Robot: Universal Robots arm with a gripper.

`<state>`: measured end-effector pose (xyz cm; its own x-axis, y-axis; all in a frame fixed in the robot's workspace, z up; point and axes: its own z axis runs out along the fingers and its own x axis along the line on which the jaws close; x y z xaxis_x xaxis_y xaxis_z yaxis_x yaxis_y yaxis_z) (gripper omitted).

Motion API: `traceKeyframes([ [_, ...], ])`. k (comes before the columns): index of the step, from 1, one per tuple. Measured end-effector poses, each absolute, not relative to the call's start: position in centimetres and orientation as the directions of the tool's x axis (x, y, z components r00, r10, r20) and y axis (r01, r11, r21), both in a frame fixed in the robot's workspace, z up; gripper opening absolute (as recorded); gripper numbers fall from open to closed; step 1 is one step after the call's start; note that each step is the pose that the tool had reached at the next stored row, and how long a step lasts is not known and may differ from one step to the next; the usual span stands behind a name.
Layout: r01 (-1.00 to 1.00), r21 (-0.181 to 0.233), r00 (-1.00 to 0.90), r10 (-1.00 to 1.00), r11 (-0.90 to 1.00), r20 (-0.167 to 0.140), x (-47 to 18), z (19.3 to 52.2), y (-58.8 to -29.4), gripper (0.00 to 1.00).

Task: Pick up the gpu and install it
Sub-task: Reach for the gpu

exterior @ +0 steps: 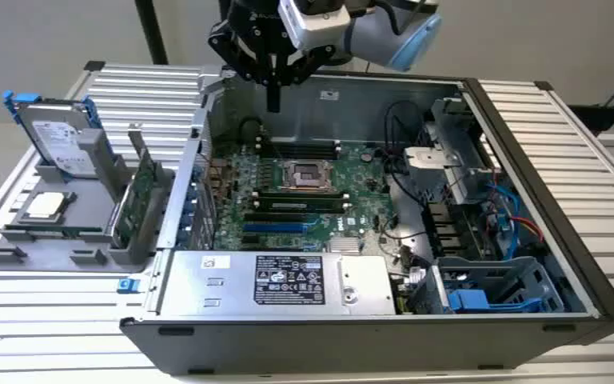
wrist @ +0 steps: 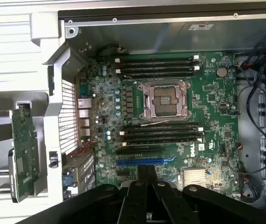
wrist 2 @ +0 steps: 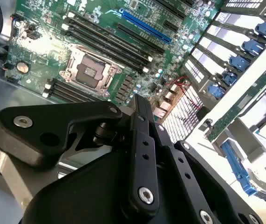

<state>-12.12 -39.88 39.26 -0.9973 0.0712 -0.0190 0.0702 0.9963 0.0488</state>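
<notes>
The gpu (exterior: 140, 200) stands on edge in a grey holder (exterior: 29, 240) at the exterior view's left, outside the open computer case (exterior: 520, 160). Its green board face (wrist: 24, 149) shows in the first wrist view, and its edge (wrist 2: 240, 109) in the second wrist view. My gripper (exterior: 273, 102) hangs over the back of the case, above the motherboard (exterior: 307, 200), shut with nothing in it. Its black fingers (wrist: 147, 179) point down well away from the blue slot (wrist: 146, 162). The fingers (wrist 2: 141, 116) also show pressed together in the second wrist view.
A silver hard drive with blue rails (exterior: 57, 136) and a processor chip (exterior: 45, 206) share the grey holder. Inside the case are the power supply (exterior: 275, 280), a drive cage (exterior: 494, 284) and loose cables (exterior: 499, 208). The case wall (exterior: 189, 176) separates holder and motherboard.
</notes>
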Motion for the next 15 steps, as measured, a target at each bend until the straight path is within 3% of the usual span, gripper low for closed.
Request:
traceKeyframes([
  [15,0.07,0.049,-0.997,0.071,0.996,-0.019,-12.12,39.26,-39.88,0.0],
])
